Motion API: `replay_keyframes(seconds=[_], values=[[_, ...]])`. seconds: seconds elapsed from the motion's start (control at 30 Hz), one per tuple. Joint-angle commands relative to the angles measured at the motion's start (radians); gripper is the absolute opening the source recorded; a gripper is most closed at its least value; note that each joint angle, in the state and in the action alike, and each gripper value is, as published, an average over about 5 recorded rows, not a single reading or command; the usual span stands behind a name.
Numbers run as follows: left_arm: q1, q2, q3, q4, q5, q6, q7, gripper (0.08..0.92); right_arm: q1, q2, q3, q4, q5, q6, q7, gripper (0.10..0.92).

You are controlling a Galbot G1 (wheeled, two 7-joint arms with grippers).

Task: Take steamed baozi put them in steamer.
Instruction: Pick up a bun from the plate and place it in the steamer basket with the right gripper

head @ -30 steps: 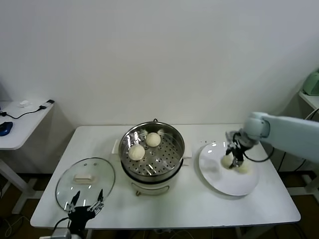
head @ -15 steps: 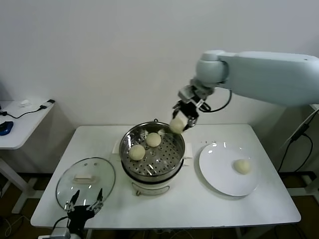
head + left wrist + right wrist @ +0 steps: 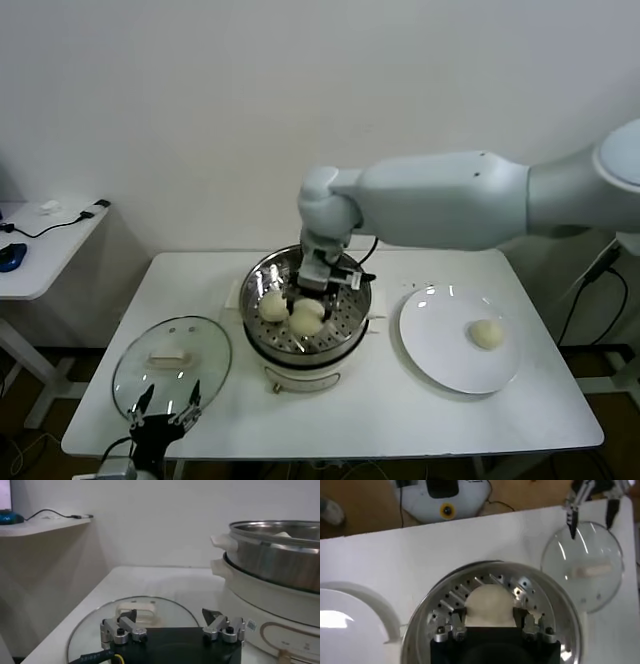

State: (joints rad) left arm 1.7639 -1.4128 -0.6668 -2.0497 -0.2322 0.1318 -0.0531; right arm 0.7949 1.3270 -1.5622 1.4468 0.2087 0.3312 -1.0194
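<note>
Since half a second ago, the right gripper [image 3: 308,303] has dropped into the steamer [image 3: 352,305], jaws clasping a bun [image 3: 490,606] over the tray beside another bun [image 3: 272,305]. One bun [image 3: 486,334] remains on the plate [image 3: 440,350]. Left gripper [image 3: 172,626] hovers with jaws spread above the glass lid [image 3: 135,370] on the table [image 3: 400,410].

Steamer [image 3: 305,300]: rear rim at 12 o'clock hidden behind the right arm in the head view; cut off at the edge in both wrist views. Baozi [image 3: 490,606] between the right gripper [image 3: 490,625] fingers: near half masked by the gripper body. Third bun in the steamer: not visible, covered by the arm. Plate [image 3: 350,615]: cut off. Left gripper [image 3: 172,627]: base cut off. Glass lid [image 3: 150,615]: near portion hidden.
</note>
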Motion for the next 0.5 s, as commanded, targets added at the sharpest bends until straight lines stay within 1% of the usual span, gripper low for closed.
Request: replay_keyframes(seconds=[0.03, 0.2, 0.27, 0.37, 0.43, 0.5], values=[[0.000, -0.001, 0.000, 0.000, -0.001, 0.000, 0.000, 0.823, -0.174, 0.070, 0.004, -0.053, -0.193, 0.096, 0.033, 0.638], [0.000, -0.003, 0.001, 0.001, -0.001, -0.002, 0.000, 0.823, -0.192, 0.067, 0.006, -0.080, -0.226, 0.099, 0.060, 0.645], [0.000, -0.004, 0.002, 0.000, -0.001, -0.002, -0.001, 0.823, -0.188, 0.065, 0.011, -0.082, -0.227, 0.099, 0.088, 0.675], [0.000, -0.005, 0.004, 0.000, 0.000, -0.002, -0.002, 0.823, -0.158, 0.059, 0.025, -0.074, -0.205, 0.103, 0.105, 0.756], [0.001, -0.006, 0.005, -0.001, 0.001, -0.002, -0.002, 0.823, -0.113, 0.048, 0.033, -0.062, -0.162, 0.110, 0.085, 0.797], [0.002, -0.006, 0.005, -0.004, 0.002, -0.002, -0.003, 0.823, -0.049, 0.031, 0.038, -0.052, -0.092, 0.117, 0.047, 0.814]])
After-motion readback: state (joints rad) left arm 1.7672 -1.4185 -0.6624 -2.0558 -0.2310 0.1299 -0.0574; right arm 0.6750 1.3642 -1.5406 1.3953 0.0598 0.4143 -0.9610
